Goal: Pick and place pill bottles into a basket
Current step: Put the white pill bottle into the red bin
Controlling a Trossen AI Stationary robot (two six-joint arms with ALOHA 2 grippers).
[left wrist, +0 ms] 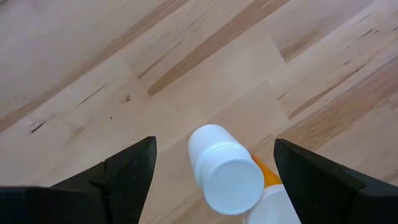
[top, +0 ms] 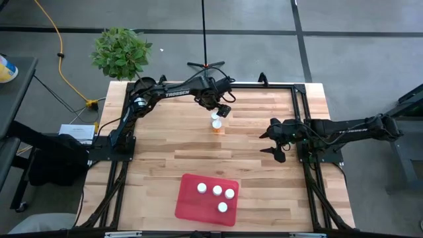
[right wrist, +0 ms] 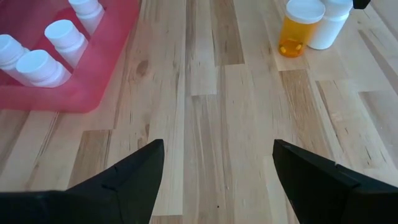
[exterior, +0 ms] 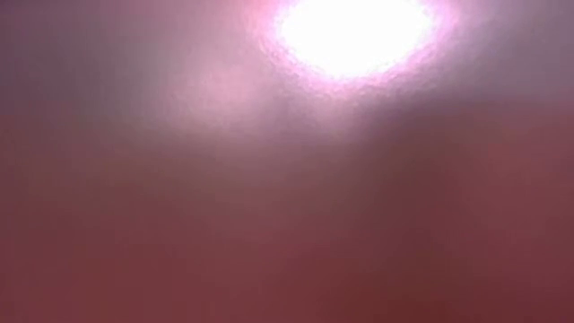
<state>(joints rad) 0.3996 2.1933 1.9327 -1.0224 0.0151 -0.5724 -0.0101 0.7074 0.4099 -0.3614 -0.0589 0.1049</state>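
Note:
Two pill bottles stand together on the wooden table at the far middle: a white one and an orange one with a white cap. Both show in the right wrist view, the orange one beside the white one. My left gripper is open just above them, and its fingers stand on either side of the white bottle without touching it. Several more bottles stand upright in the red basket near the front edge. My right gripper is open and empty at the right.
A potted plant stands beyond the table's far left corner. Bare wood lies between the two bottles and the basket. The low view shows only a pink glare.

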